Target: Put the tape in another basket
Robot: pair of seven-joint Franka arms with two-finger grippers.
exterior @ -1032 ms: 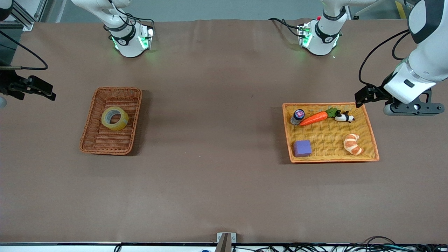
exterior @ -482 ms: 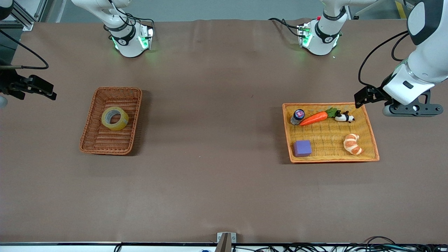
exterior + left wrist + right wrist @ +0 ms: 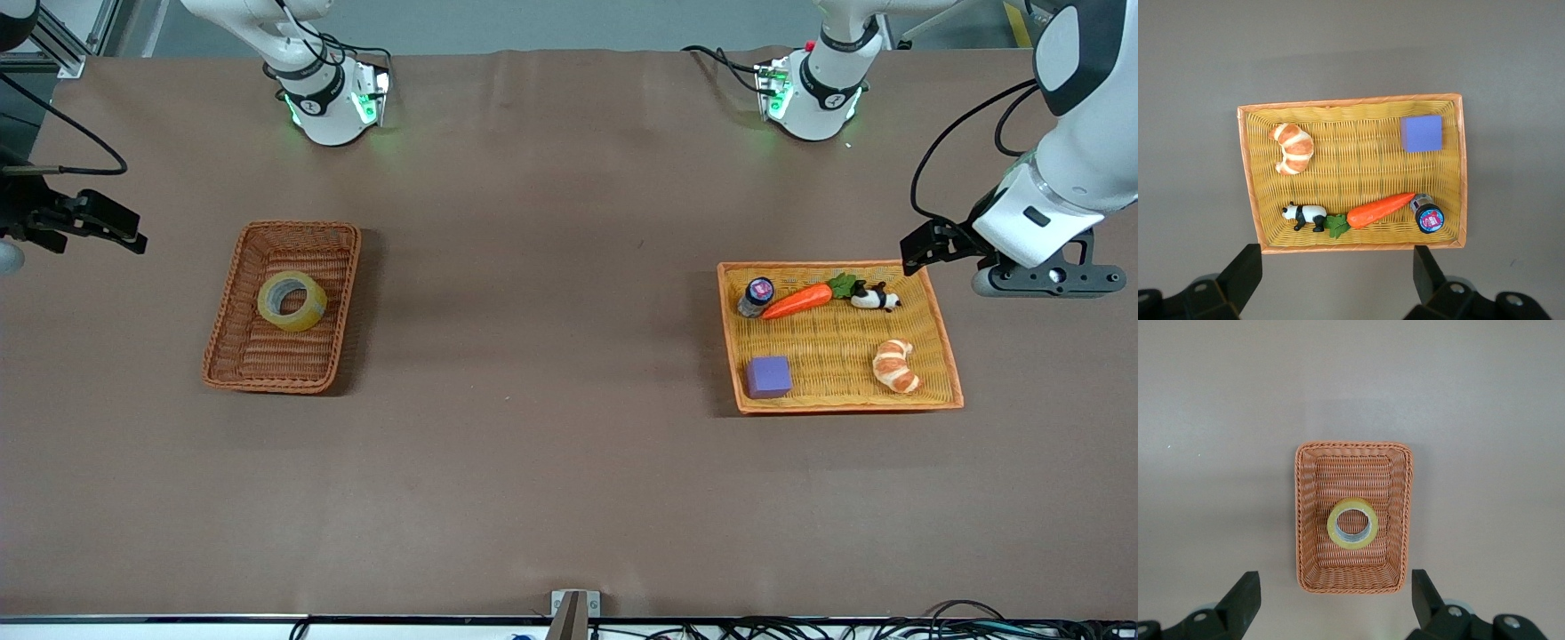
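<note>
Since a second ago the left arm's wrist has hardly moved and the right gripper [image 3: 89, 222] has crept slightly toward the basket; in the last half second almost nothing has changed. Tape and basket haven't moved.

Front view: the tape [image 3: 292, 300] lies flat in the basket [image 3: 231, 293], toward the right arm's end of the table, near the basket's middle. Right gripper hangs in the air over the table, near that end, apart from the basket. Left gripper [image 3: 925, 245] is over the table just beside the orange-yellow tray [image 3: 942, 333], at the corner farthest from the camera. In the tray: small jar [image 3: 757, 294], toy carrot [image 3: 800, 300], panda figure [image 3: 876, 299], croissant [image 3: 894, 365], purple cube [image 3: 768, 376].

Left wrist view: left gripper [image 3: 1338, 277] fingers spread wide, nothing between them; the tray sits whole in view beneath.

Right wrist view: right gripper [image 3: 1336, 600] fingers spread wide, empty. Basket [image 3: 1306, 520] below with the tape [image 3: 1353, 523] near its middle, untouched.
</note>
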